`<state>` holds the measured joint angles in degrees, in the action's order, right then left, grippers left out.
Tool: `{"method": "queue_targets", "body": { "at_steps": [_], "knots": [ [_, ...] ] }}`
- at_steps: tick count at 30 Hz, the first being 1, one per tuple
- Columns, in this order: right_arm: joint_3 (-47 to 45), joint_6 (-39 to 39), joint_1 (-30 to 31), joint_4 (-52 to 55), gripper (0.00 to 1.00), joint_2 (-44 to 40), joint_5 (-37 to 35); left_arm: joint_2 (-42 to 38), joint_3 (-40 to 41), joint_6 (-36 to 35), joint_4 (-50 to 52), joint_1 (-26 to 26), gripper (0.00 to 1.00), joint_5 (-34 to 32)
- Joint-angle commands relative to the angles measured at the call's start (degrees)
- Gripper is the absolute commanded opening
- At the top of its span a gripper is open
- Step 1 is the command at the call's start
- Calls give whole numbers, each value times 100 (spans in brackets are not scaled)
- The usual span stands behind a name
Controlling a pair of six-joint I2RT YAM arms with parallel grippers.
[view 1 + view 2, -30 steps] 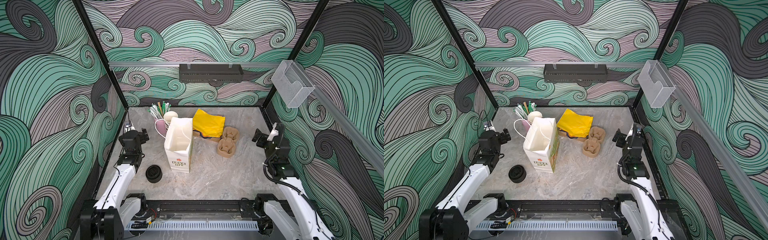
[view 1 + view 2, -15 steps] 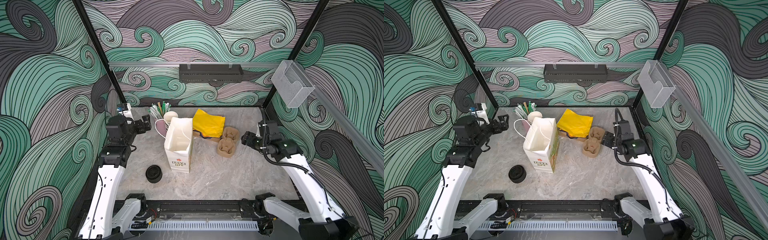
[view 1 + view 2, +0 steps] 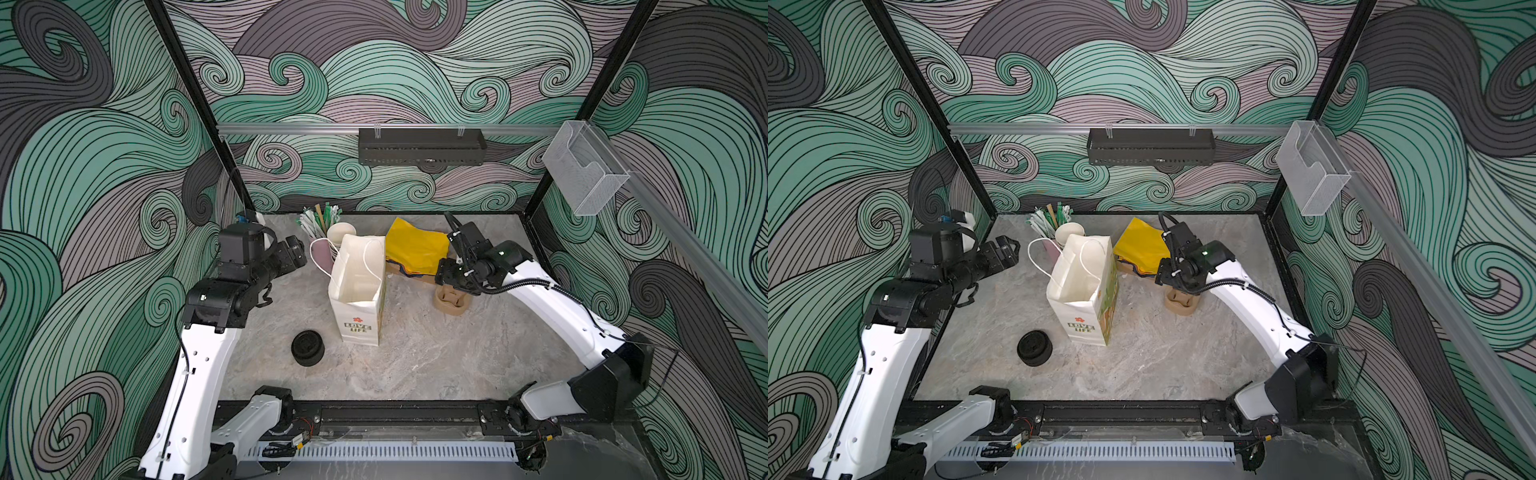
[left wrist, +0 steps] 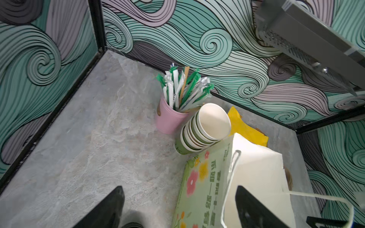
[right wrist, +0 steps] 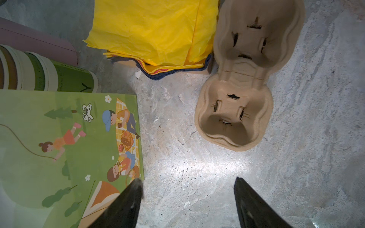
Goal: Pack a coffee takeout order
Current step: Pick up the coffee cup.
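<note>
Starting the pack: judged from the layout, no item of the order is loaded yet.
The white paper carry bag with green printed sides (image 3: 356, 291) stands open mid-table and shows an empty interior in both top views. The nested stack of olive-green paper cups (image 4: 203, 130) stands at the rear, just beside the bag and the pink cup of wrapped straws (image 4: 169, 118). The stack of round black plastic lids (image 3: 307, 348) sits apart at the bag's front. The folded yellow paper napkins (image 3: 415, 249) lie beside the brown moulded-pulp two-cup carrier (image 5: 237, 94). The left gripper (image 3: 1008, 250) faces the cups and the right gripper (image 5: 188, 179) hangs over the carrier; both have fingers spread and hold nothing. Cupping, lidding and bagging all remain. The surface is a grey marbled tabletop (image 3: 415, 365), and the walls (image 3: 415, 62) carry teal, grey and mauve swirls.
</note>
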<state>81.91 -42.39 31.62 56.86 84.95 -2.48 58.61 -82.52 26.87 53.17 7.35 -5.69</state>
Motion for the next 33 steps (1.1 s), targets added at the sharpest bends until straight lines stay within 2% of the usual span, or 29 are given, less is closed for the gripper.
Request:
{"method": "queue_targets", "body": {
  "at_steps": [1,4,7,11,14,19,24,30,33],
  "knots": [
    [301,-231,21,130,75,164,-13,376,-503,174,568,-98,85,-437],
    [498,-142,24,137,74,246,-109,1038,-968,168,593,-281,79,-3],
    [604,-48,28,137,74,225,-286,1789,-1549,290,597,-310,80,436],
    [616,61,20,133,74,121,-566,2831,-2190,228,705,-354,80,543],
    [599,167,20,132,75,76,-666,3492,-2704,44,862,-377,79,935],
    [508,144,11,133,75,-3,-797,4560,-3645,-307,1791,-384,70,1416],
    [419,91,11,124,76,-22,-853,5056,-4062,-395,2439,-362,62,1642],
    [405,99,7,106,77,21,-771,5191,-4015,-420,2348,-298,52,1793],
    [387,92,11,88,77,13,-747,5204,-4029,-428,2185,-236,50,1874]
  ]
}}
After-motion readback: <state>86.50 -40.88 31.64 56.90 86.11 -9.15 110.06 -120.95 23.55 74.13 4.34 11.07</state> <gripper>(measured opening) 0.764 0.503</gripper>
